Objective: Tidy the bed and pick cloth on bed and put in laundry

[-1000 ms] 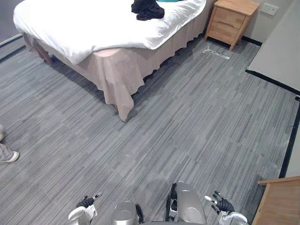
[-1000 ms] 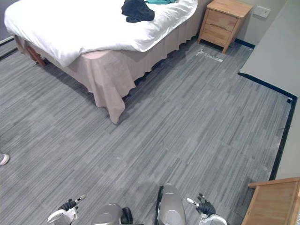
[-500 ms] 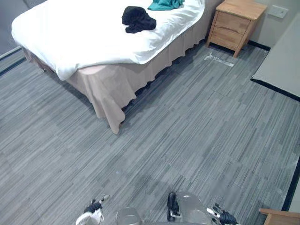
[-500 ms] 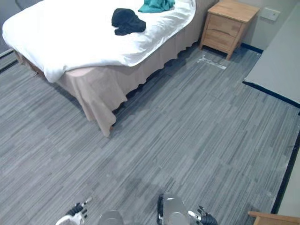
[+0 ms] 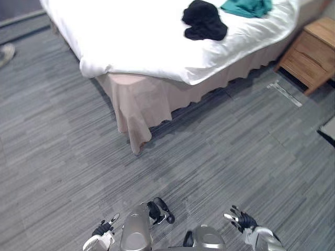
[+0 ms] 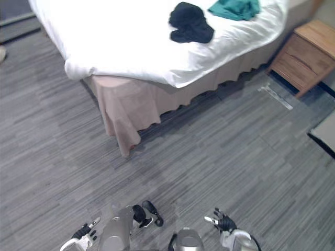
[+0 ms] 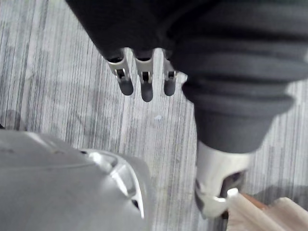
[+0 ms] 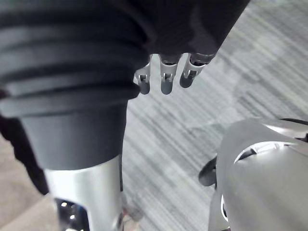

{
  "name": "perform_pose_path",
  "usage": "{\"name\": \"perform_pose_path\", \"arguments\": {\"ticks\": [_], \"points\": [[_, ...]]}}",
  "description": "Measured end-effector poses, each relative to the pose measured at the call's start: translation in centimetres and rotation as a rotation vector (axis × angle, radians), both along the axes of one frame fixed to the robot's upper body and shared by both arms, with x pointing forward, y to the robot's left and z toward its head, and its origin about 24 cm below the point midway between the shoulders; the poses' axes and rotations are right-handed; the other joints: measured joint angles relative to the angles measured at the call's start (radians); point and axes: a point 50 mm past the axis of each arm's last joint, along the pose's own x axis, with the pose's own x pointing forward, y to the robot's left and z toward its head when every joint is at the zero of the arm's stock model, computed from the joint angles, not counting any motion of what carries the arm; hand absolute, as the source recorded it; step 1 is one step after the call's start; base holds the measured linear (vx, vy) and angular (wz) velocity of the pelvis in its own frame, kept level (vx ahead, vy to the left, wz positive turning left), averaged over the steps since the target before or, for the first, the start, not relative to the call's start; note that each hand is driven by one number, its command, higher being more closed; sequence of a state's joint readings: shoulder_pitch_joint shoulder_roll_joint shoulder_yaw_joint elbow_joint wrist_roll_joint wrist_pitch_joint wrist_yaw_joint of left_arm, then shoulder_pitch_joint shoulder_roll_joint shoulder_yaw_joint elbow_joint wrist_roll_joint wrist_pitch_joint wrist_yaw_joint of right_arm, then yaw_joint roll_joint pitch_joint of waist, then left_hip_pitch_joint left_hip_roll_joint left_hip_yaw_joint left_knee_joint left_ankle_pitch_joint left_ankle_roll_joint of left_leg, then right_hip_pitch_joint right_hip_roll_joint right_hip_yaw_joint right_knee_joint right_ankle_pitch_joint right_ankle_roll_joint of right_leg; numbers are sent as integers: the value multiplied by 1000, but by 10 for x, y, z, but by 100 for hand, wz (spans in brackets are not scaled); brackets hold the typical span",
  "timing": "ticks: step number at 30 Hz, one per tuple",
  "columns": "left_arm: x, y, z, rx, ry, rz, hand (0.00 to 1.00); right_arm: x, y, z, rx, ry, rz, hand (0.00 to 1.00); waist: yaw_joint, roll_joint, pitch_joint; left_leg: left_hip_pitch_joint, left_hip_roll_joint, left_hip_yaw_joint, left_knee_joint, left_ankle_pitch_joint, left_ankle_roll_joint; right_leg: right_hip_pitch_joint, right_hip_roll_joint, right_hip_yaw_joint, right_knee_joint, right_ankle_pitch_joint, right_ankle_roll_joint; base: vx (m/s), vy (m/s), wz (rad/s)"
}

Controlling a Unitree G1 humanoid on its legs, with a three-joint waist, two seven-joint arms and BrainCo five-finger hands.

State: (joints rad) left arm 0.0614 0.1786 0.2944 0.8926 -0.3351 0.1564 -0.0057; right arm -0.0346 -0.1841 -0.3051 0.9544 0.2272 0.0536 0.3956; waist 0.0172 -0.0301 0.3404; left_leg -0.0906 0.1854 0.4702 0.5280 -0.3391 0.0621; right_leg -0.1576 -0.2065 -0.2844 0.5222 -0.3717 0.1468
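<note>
The left robot hand [image 5: 102, 229] and right robot hand [image 5: 239, 219] hang empty, fingers loosely spread, because the black cloth [image 5: 204, 20] and teal cloth [image 5: 246, 7] lie well apart from them on the bed [image 5: 131, 36].

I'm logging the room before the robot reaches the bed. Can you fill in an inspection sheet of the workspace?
Surface: bed under a white cover, with a beige skirt hanging down to the grey floor.
Job's things: black cloth bunched on the bed; teal cloth close beside it, cannot tell if they touch.
Clutter: pale strip lying on the floor by the bed's side.
Hands: left hand and right hand are both low over the floor, away from the bed, fingers relaxed and holding nothing.
Cables: nothing seen.
Surroundings: wooden nightstand next to the bed; what looks like a person's shoe on the floor.
</note>
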Motion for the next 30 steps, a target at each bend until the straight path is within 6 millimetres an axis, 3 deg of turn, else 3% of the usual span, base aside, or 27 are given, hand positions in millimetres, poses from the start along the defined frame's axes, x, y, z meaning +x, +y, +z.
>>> {"name": "perform_pose_path", "arguments": {"ticks": [1,3,4,5,7,8,10,12,13,14,16,17,18,19,20,22,24,26,30], "points": [[1,2,1,10,0,-14,0,-1,1,-1,13,6,-14,0,0,-1,-1,7,2,-16,-11,4,-11,-17,6,37,-86,47,8,308,-259,83],[6,11,6,39,-17,-25,0,-18,5,-9,47,57,-49,0,-1,-4,0,31,19,-96,-16,-3,-72,-62,16,177,-340,238,49,322,-289,90],[5,13,6,45,-19,-25,0,-24,6,-11,57,74,-58,0,-1,-4,0,40,23,-113,-14,-11,-89,-68,16,206,-362,266,54,426,-428,104],[2,14,7,46,-33,-32,0,-40,14,-18,77,122,-65,0,-5,-7,-1,66,38,-166,-3,-37,-141,-68,17,244,-348,313,36,385,-406,96],[-1,18,8,62,-50,-35,0,-57,21,-24,111,162,-90,0,-7,-26,-14,97,47,-195,-2,-62,-187,-67,15,246,-295,322,10,443,-484,73],[-5,15,6,53,-53,-35,0,-61,20,-25,124,178,-111,0,-12,-5,-19,123,81,-217,-12,-73,-226,-93,33,231,-197,387,14,464,-518,32],[-8,2,1,22,-57,-40,0,-55,11,-22,106,169,-104,0,-18,35,-41,126,124,-201,-49,-29,-244,-135,66,194,-118,314,-31,395,-415,37],[14,-11,6,12,-146,-59,0,-45,-3,-16,102,133,-161,0,-47,52,-32,110,148,-88,-60,149,-168,-121,61,150,-114,295,-95,440,-454,55],[18,-11,7,20,-170,-56,0,-44,-7,-15,97,128,-171,0,-47,55,-26,110,148,-75,-59,164,-180,-92,66,149,-139,294,-100,396,-443,23],[24,-11,12,43,-227,-45,0,-45,-14,-14,85,127,-175,0,-57,58,-19,132,119,-76,-81,132,-238,-24,80,149,-201,301,-113,261,-260,-1],[38,-5,26,112,-327,-36,0,-43,-21,-11,65,115,-179,0,-57,68,-16,150,51,-105,-140,98,-252,41,93,158,-264,312,-131,202,-187,-24],[52,2,42,194,-412,-32,0,-41,-24,-9,55,99,-176,0,-56,74,-12,154,17,-103,-188,101,-242,63,108,164,-289,320,-142,110,-87,-40],[73,16,71,327,-526,-43,0,-40,-23,-9,54,91,-176,0,-56,89,-3,155,10,-91,-253,138,-194,86,137,167,-309,321,-144,120,-92,-39],[82,21,84,382,-573,-51,0,-41,-23,-9,53,91,-178,0,-56,98,-1,155,14,-91,-281,165,-175,89,151,169,-311,321,-144,62,-33,-38],[96,29,106,460,-649,-60,0,-43,-23,-10,45,92,-182,0,-54,101,-1,166,21,-69,-301,162,-191,85,166,180,-310,319,-145,12,9,-27],[134,42,195,700,-960,-111,0,-56,-12,-15,54,105,-192,0,-46,93,0,147,6,-56,-347,175,-194,50,160,185,-322,322,-133,-21,26,-13],[146,40,235,781,-1098,-138,0,-70,-10,-19,57,140,-207,0,-47,95,0,145,-3,-57,-359,183,-190,51,154,180,-332,325,-128,-6,32,6],[156,35,297,924,-1313,-168,0,-87,-10,-23,51,180,-225,0,-54,97,0,146,-13,-55,-380,193,-187,48,149,181,-337,327,-125,34,47,3],[163,30,360,1046,-1501,-176,0,-86,-11,-22,46,168,-231,0,-71,96,-1,158,-28,-39,-423,224,-187,31,148,187,-337,329,-124,58,15,-5]]}}
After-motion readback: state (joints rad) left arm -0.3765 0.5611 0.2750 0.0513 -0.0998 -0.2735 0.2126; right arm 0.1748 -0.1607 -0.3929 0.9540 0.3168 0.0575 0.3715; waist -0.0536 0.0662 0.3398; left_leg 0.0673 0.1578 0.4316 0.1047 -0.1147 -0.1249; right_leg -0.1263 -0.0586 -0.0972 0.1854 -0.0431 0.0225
